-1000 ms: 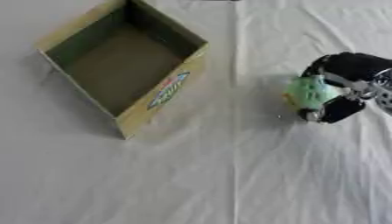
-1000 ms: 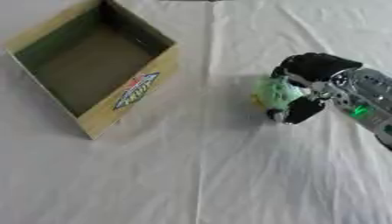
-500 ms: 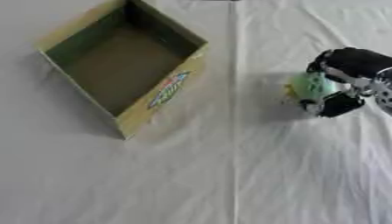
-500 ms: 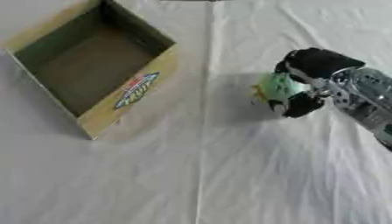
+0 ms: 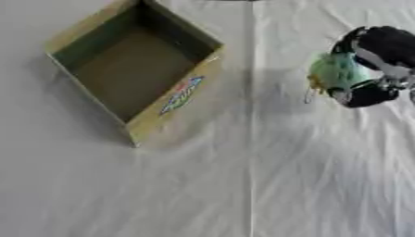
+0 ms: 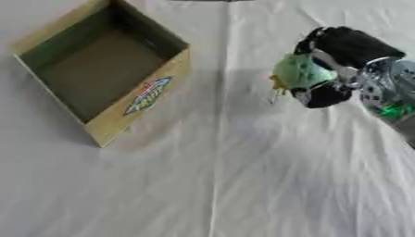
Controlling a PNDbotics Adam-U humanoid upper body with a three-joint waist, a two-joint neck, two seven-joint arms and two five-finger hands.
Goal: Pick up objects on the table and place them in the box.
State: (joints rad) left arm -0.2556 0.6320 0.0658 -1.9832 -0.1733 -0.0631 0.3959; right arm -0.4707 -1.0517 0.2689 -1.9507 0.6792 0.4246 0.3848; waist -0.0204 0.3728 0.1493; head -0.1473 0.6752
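Observation:
My right hand [image 6: 344,69] comes in from the right edge, its black fingers and thumb curled round a small pale green object [image 6: 298,71] with a bit of orange on its left side. The hand and object appear lifted a little above the white cloth, with a shadow to their left. The open cardboard box [image 5: 174,97] lies at the upper left, turned at an angle, its inside empty and a colourful label on its near right wall. My left hand shows in neither view.
A white cloth [image 5: 243,185] covers the whole table, with creases down the middle and at the lower right. The stretch of cloth between the box and my hand holds nothing else.
My right hand has risen and moved slightly up and away with the green object in its grasp. The box has stayed put.

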